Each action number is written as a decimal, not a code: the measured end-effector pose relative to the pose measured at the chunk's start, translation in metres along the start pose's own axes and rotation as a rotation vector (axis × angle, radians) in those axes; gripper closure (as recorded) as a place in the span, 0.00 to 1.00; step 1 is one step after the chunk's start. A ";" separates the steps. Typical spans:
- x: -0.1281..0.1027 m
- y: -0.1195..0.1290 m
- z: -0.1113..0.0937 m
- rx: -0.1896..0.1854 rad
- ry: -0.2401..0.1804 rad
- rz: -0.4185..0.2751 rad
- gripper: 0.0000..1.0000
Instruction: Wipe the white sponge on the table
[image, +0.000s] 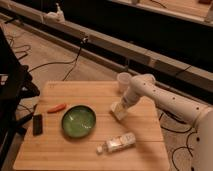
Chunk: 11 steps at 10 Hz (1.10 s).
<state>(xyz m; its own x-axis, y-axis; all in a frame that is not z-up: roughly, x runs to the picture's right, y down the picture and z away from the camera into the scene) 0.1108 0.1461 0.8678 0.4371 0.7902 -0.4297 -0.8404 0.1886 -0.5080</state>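
Observation:
The white sponge (120, 113) is a small off-white block lying on the light-brown wooden table (145, 125), right of its middle. My gripper (121, 106) comes in from the right on a white arm and points down onto the sponge. It is shut on the sponge and presses it against the tabletop. The gripper hides the sponge's top.
A white plastic cup (123, 80) stands just behind the gripper near the table's far edge. A green bowl (78, 120) sits left of the sponge. A white bottle (118, 143) lies toward the front. An orange carrot-like object (56, 107) and a black object (37, 124) lie at the left.

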 end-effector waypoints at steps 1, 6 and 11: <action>0.008 0.001 0.001 -0.001 0.005 -0.003 1.00; 0.070 -0.047 -0.017 0.076 0.029 0.121 1.00; -0.006 -0.066 -0.033 0.168 -0.055 0.093 1.00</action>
<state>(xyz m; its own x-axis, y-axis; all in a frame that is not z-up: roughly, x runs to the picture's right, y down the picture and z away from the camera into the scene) 0.1742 0.1098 0.8796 0.3411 0.8382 -0.4255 -0.9199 0.2044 -0.3346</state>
